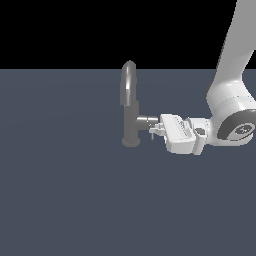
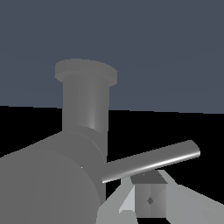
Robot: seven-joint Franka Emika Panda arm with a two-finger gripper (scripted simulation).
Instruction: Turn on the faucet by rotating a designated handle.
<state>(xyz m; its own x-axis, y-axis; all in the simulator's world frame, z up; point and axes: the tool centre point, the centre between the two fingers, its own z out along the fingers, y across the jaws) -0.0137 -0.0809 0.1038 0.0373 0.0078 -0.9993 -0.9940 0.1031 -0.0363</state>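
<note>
1. We find the claw (image 1: 154,130) lying level, its fingers pointed at the faucet's side stub (image 1: 146,120) from the exterior view's right. We cannot tell whether its jaws stand wide or narrow, nor whether they touch anything.
2. In the wrist view one finger pad (image 2: 149,200) shows just beside the handle (image 2: 151,162); contact between them is not discernible.
3. The handle reads there as a thin grey rod running out from the stub's end. In the exterior view it is only a small dark sliver (image 1: 151,133) below the stub, at the fingertips.
4. The faucet (image 1: 131,107) stands upright on the dark floor (image 1: 60,190), well clear of its visible edges, round base down, arched spout on top.
5. Only the exterior view shows the white arm (image 1: 232,85), descending from that view's upper right.
6. Only the wrist view shows the round base (image 2: 85,73) close up.
</note>
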